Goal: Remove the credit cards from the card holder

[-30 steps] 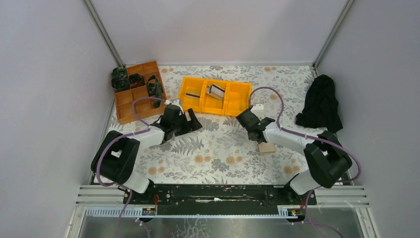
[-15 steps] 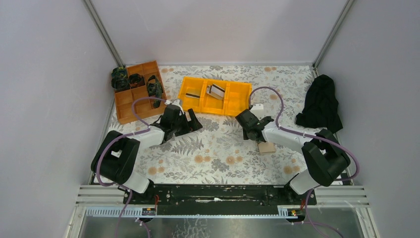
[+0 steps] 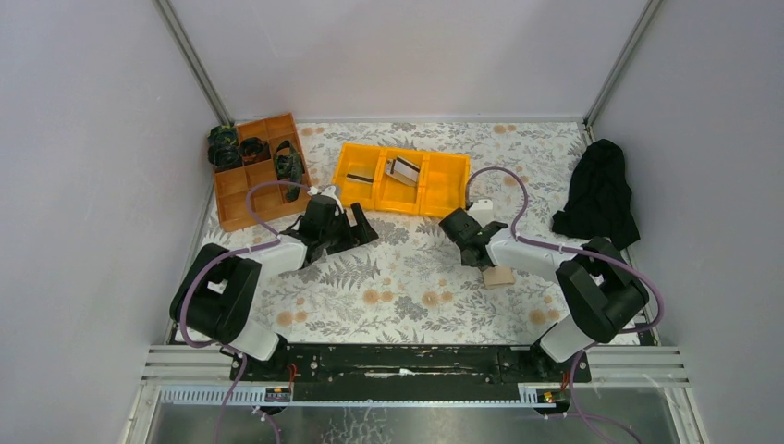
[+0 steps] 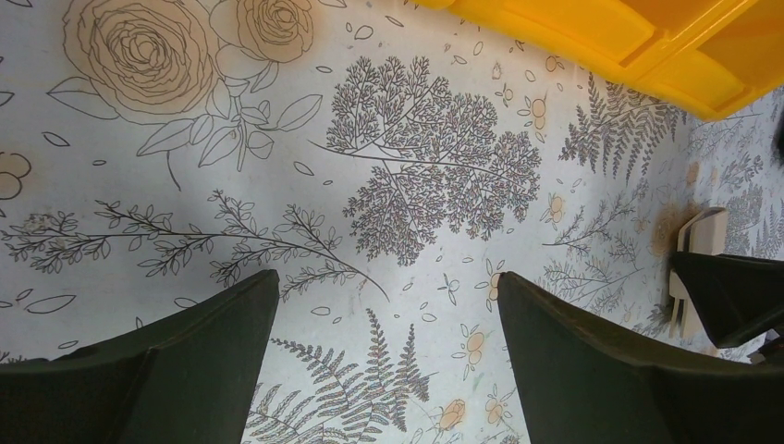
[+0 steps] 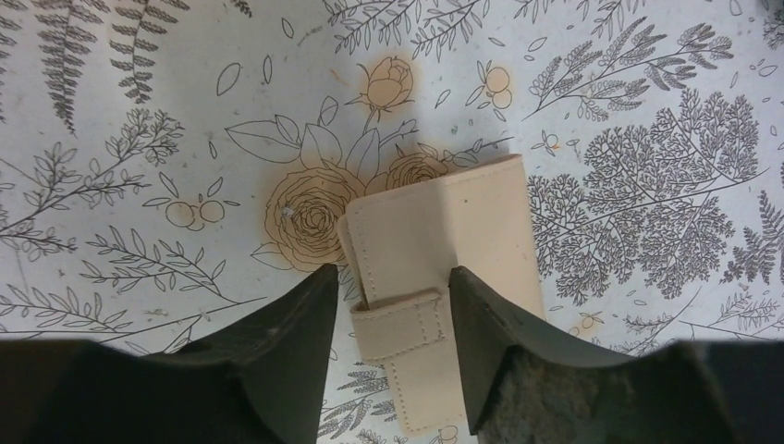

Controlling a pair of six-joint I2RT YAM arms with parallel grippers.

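The right pincer stands open, its jaws astride the strap of the closed card holder, which lies flat beneath it. Ahead of it a yellow bin holds several credit cards, and a black cloth lies off to its right. The left pincer gapes wide and empty, with an orange tray to its left. The surface is floral and the walls are grey.

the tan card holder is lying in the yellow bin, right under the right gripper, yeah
Not quite. The card holder lies on the floral tablecloth, not in the yellow bin. The right wrist view shows it there, right under the right gripper.
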